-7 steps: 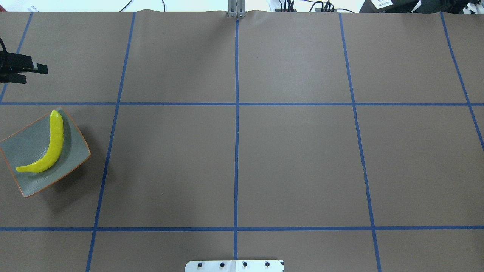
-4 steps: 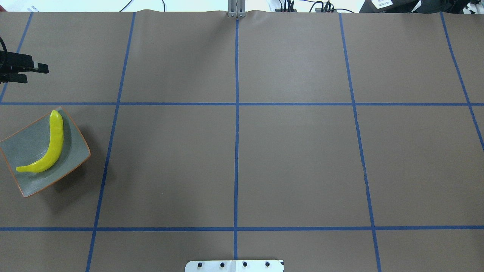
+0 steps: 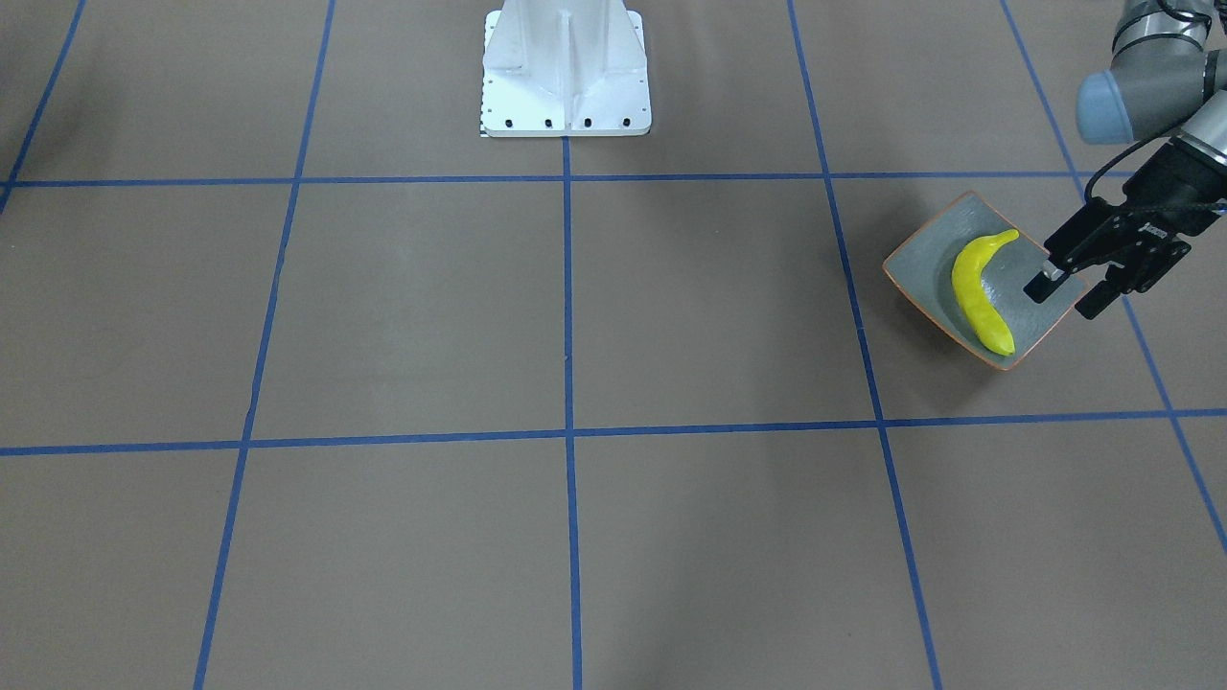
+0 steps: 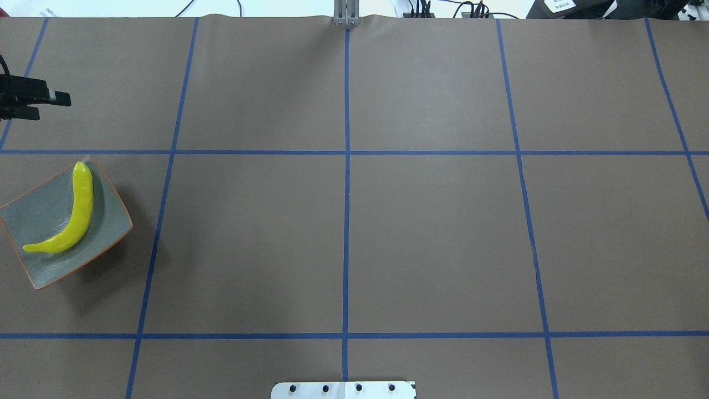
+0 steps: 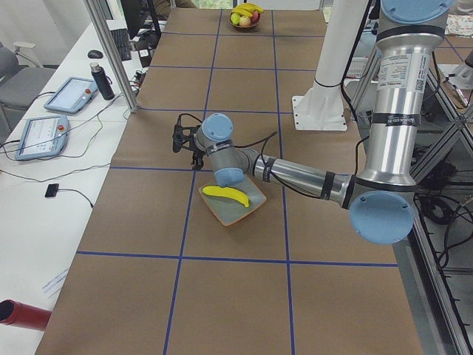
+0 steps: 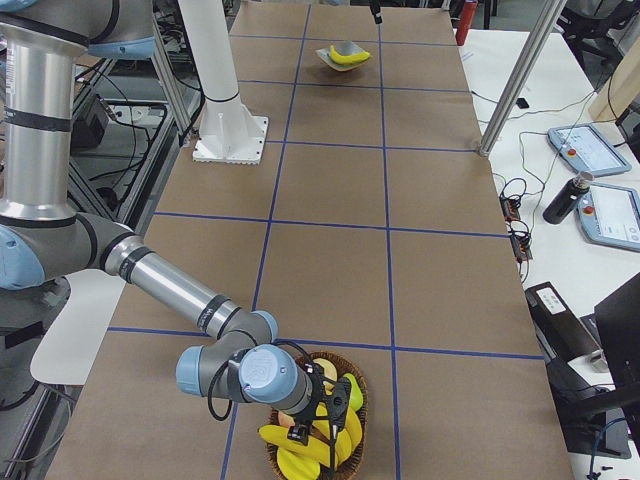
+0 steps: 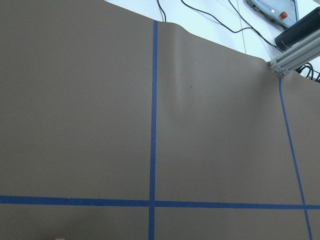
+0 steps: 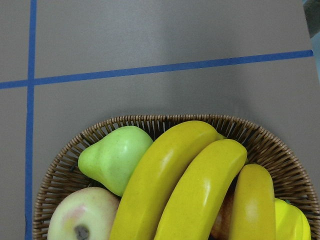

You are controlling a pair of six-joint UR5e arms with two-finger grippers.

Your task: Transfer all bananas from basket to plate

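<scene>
While a banana (image 3: 980,292) lies on the plate (image 3: 922,265), the left pincer (image 3: 1062,298) gapes; the right pincer (image 6: 328,425) gapes too.

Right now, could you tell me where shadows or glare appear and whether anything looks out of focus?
Overhead exterior: the plate throws a soft shadow down-right onto the brown paper, which shows a pale sheen at upper centre. Right wrist-mounted: the bananas and basket are sharp, with mild highlights. Left wrist-mounted: evenly lit, no blur.
</scene>
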